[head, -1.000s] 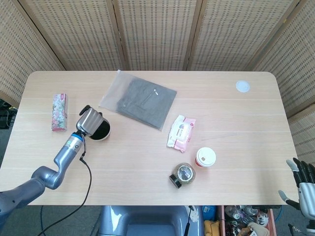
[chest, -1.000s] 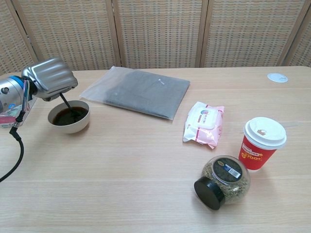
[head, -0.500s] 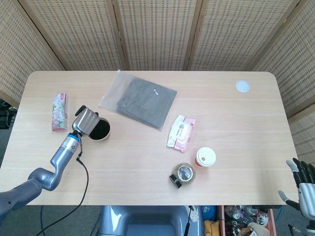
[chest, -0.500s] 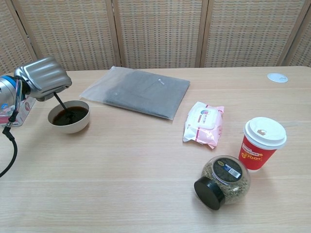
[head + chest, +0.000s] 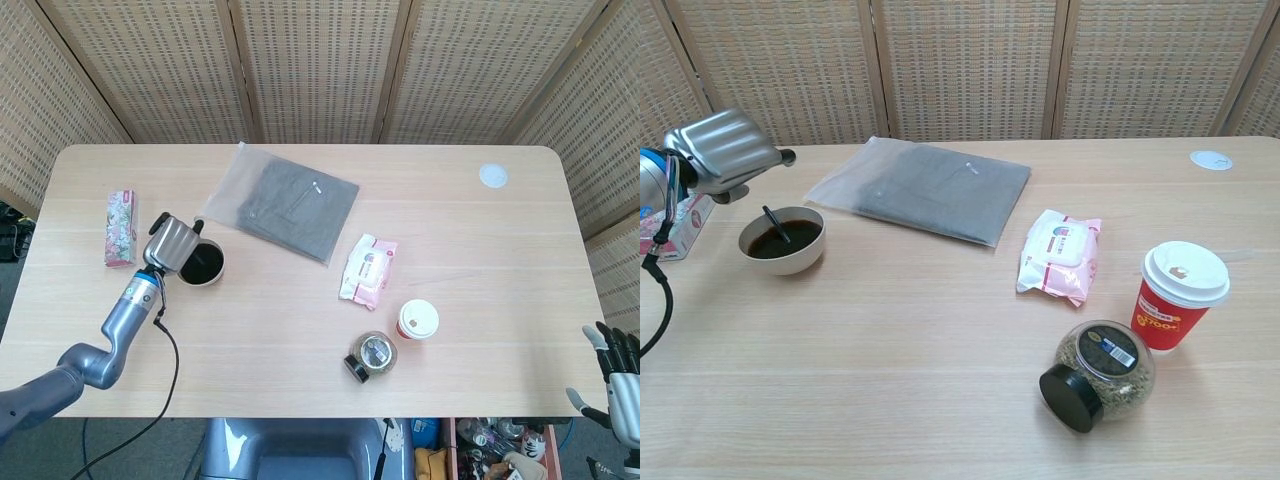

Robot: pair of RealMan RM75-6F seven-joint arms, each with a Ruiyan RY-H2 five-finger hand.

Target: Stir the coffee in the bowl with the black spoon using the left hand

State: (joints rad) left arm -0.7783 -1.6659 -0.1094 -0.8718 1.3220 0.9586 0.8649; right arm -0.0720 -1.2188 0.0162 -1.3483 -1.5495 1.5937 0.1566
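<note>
Fingers off spoon, spoon left in bowl

Fingers (image 5: pixel 783 157) of the left hand (image 5: pixel 720 150) were apart and held nothing, hovering at the bowl's 10 o'clock. Black spoon (image 5: pixel 776 224) leaned alone in the coffee inside the bowl (image 5: pixel 782 241), near the tabletop's (image 5: pixel 300 330) 9 o'clock edge. Right hand (image 5: pixel 620 385) idle off the 4 o'clock corner, fingers spread. Stirring looked finished or paused; next move likely calls for a regrasp or a retreat.

left hand (image 5: pixel 172 241) beside coffee bowl (image 5: pixel 204 265).
</note>
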